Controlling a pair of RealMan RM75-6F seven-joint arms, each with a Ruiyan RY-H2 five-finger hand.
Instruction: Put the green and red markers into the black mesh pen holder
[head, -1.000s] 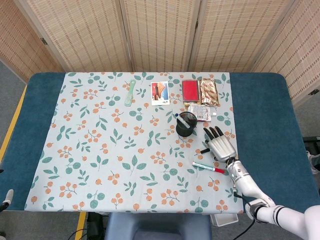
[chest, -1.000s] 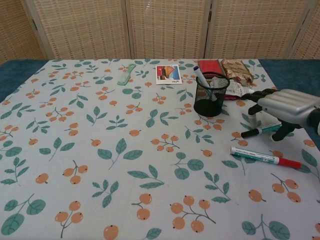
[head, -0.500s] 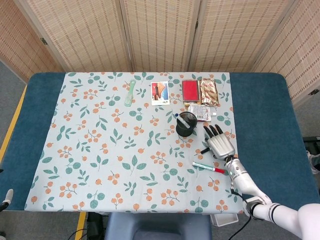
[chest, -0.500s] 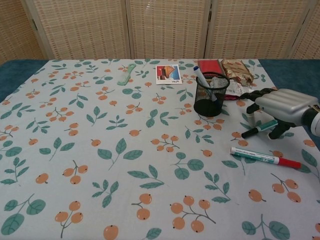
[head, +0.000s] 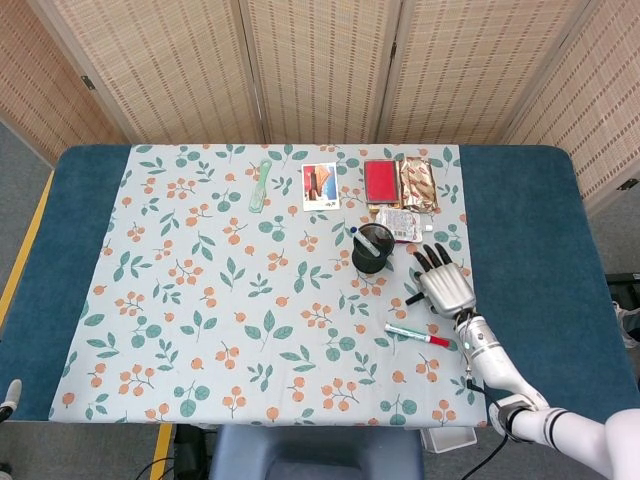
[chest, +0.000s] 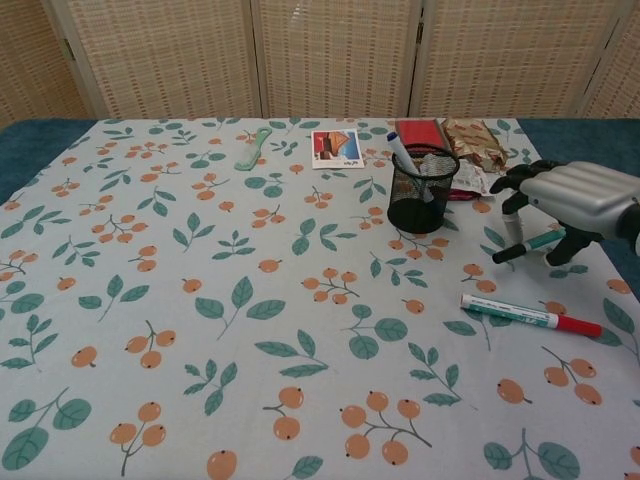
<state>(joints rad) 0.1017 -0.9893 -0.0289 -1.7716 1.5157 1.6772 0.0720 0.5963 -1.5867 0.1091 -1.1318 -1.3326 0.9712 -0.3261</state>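
Your right hand (chest: 575, 195) sits at the right side of the table, just to the right of the black mesh pen holder (chest: 421, 190). It holds the green marker (chest: 530, 244): in the chest view the pen runs under the palm, its dark cap end poking out toward the holder, and it looks lifted off the cloth, tilted with the cap end lower. The fingers (chest: 512, 182) curl downward over the pen and the thumb presses it from below; exactly where the pads meet the barrel is hidden by the palm. From the head view you see the back of the same hand (head: 445, 287) with the dark fingertips fanned slightly toward the holder (head: 373, 248).

The red marker (chest: 530, 315) lies flat on the leaf-and-berry tablecloth (chest: 200, 300), near the hand but apart from it, red cap pointing right, closer to you than the green one. The holder stands upright and already has a blue-capped pen (chest: 400, 152) leaning out of it.

Behind the holder lie a red packet (head: 381, 182), a brown snack wrapper (head: 418, 184) and a small printed pouch (head: 400, 222). Further left along the far edge are a card (head: 320, 187) and a pale green comb (head: 260, 186).

Of your left hand only a fingertip shows, at the left edge of the head view.
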